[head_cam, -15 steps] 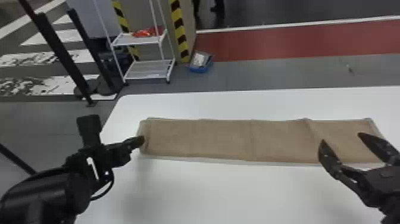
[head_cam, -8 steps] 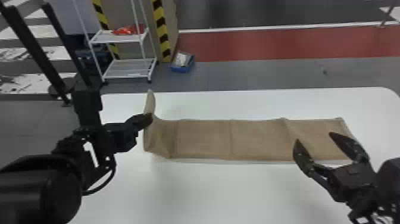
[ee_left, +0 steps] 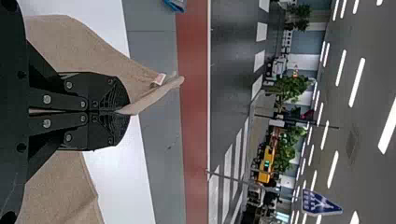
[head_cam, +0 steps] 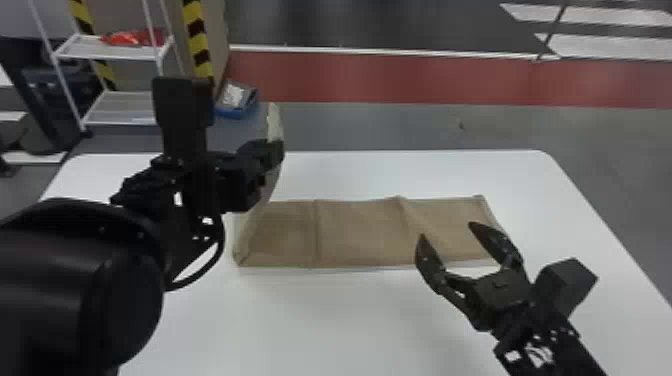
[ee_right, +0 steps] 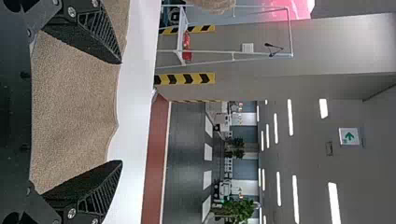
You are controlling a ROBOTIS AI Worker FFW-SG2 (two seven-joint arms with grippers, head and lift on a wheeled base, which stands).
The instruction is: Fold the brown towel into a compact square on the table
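Observation:
In the head view my left gripper (head_cam: 278, 150) is raised above the table's left part, shut on the brown towel's left end, which hangs down from it. The rest of the brown towel (head_cam: 360, 232) lies as a long strip with crosswise creases. My right gripper (head_cam: 447, 235) stands open over the strip's right part. Seen from the left wrist, the left gripper (ee_left: 123, 112) pinches the lifted towel (ee_left: 102, 51), with a small tag near its edge. From the right wrist, the right gripper (ee_right: 120, 112) has its fingers wide apart, with towel (ee_right: 74, 112) beyond them.
The white table (head_cam: 320, 320) has its far edge behind the towel and its right edge beyond my right arm. On the floor behind stand a white shelf rack (head_cam: 120, 105) and a blue bin (head_cam: 237, 107).
My left gripper has lifted the towel's left end up and moved it rightward. The head view has shifted to the right. The right gripper remains open above the towel's right part.

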